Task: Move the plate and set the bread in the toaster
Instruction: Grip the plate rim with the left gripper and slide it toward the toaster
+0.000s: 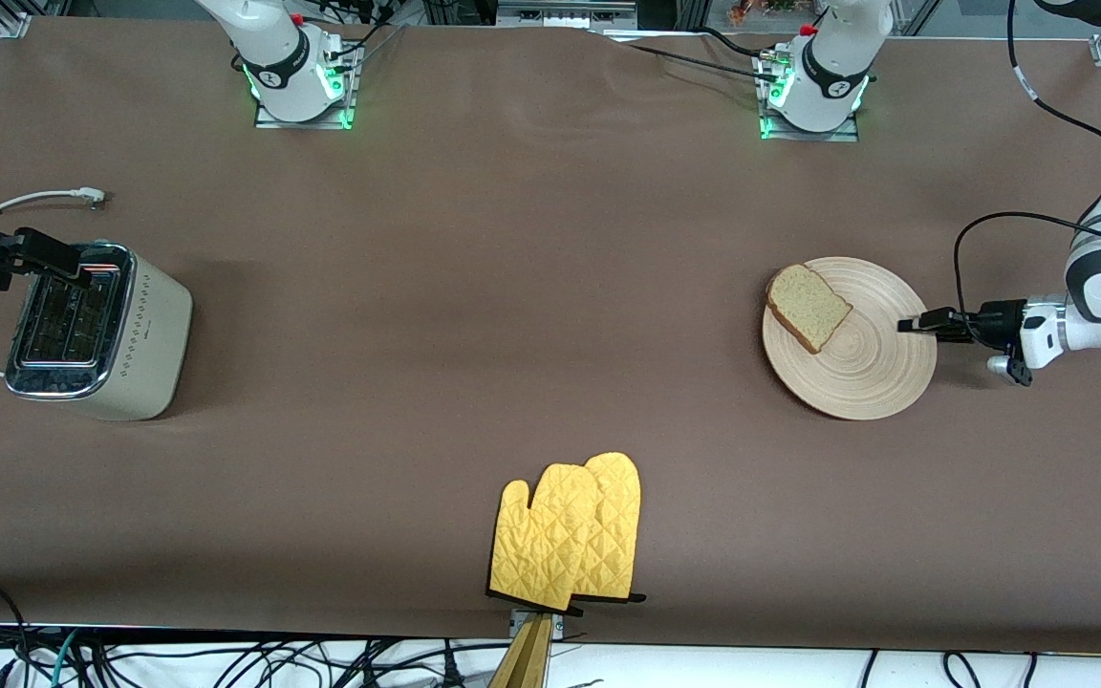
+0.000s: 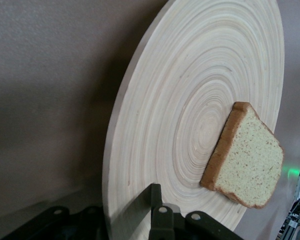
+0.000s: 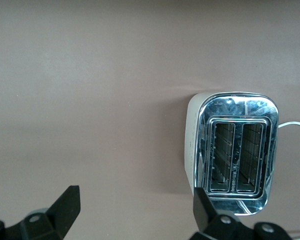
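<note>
Lying under everything is the brown tabletop, the biggest thing here. The toaster stands at the right arm's end of the tabletop, with its two empty slots facing up. The plate sits at the left arm's end, well apart from the toaster. A pair of yellow oven mitts lies between them, nearer to the front camera. The bread rests on the plate, at the edge toward the toaster, and sticks out a little past the rim. The right gripper hangs over the toaster with its jaws wide open and nothing in them. The left gripper is at the plate's rim, with its jaws closing around the plate's edge.
</note>
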